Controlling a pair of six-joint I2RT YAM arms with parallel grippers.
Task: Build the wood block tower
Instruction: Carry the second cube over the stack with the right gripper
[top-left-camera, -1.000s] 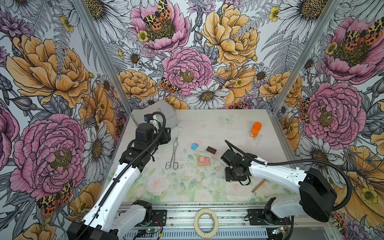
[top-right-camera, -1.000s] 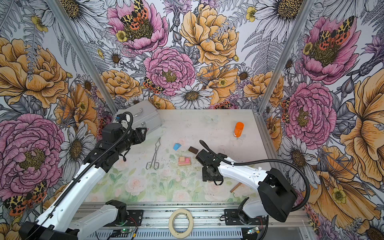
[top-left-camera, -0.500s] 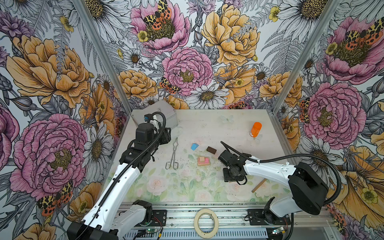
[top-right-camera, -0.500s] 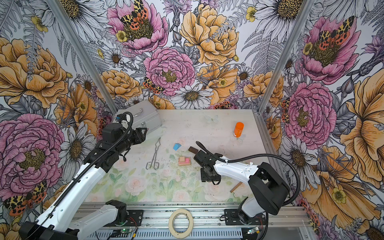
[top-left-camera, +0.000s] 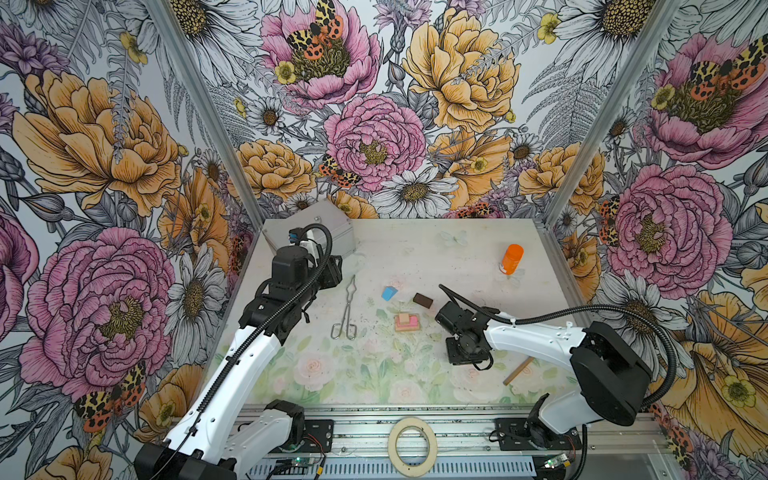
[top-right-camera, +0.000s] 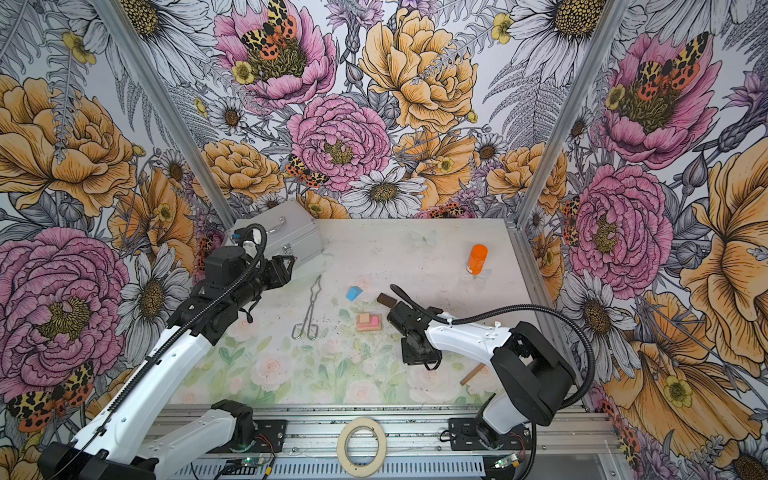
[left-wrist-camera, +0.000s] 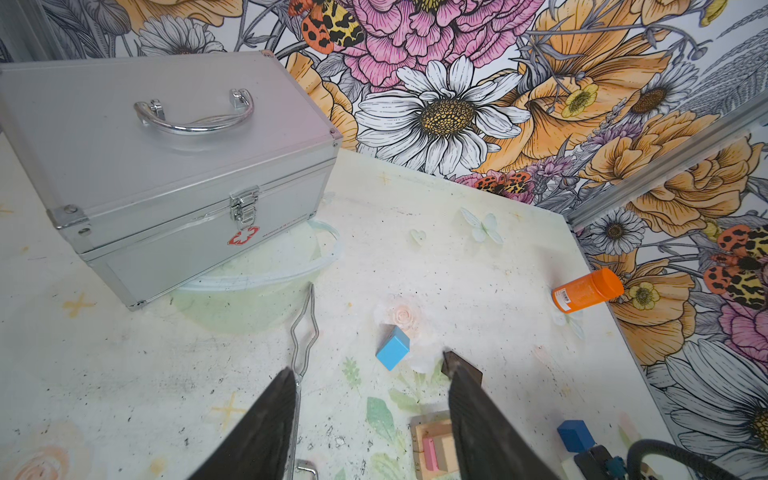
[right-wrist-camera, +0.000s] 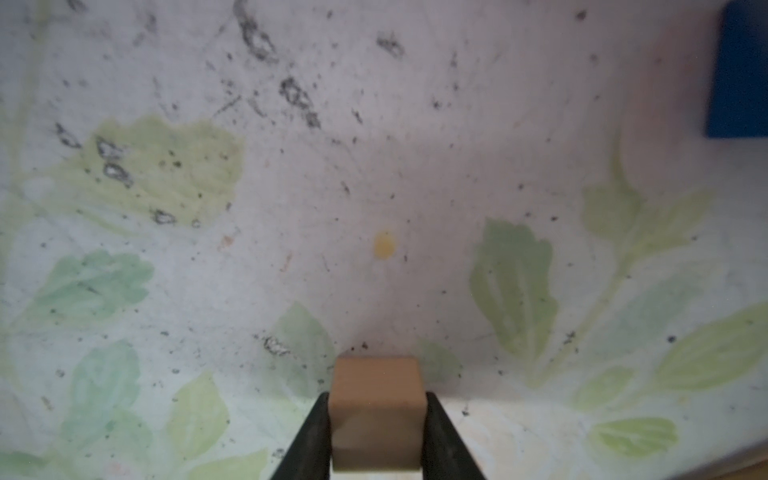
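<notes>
My right gripper (right-wrist-camera: 378, 415) is clamped on a tan cube (right-wrist-camera: 376, 386) down at the table (right-wrist-camera: 374, 166), jaws pressed against both its sides. My left gripper (left-wrist-camera: 369, 370) hangs spread and empty near the silver case (left-wrist-camera: 166, 166). The tower (top-left-camera: 407, 322) is only a low start, a pink bar and tan pieces, near my right wrist toward mid-table. A brown bar (top-left-camera: 423, 300) and a light blue block (top-left-camera: 389, 293) lie loose just behind it. I reckon this is the pickup; next I lift clear, carry across and set the cube squarely on top without nudging the stack
</notes>
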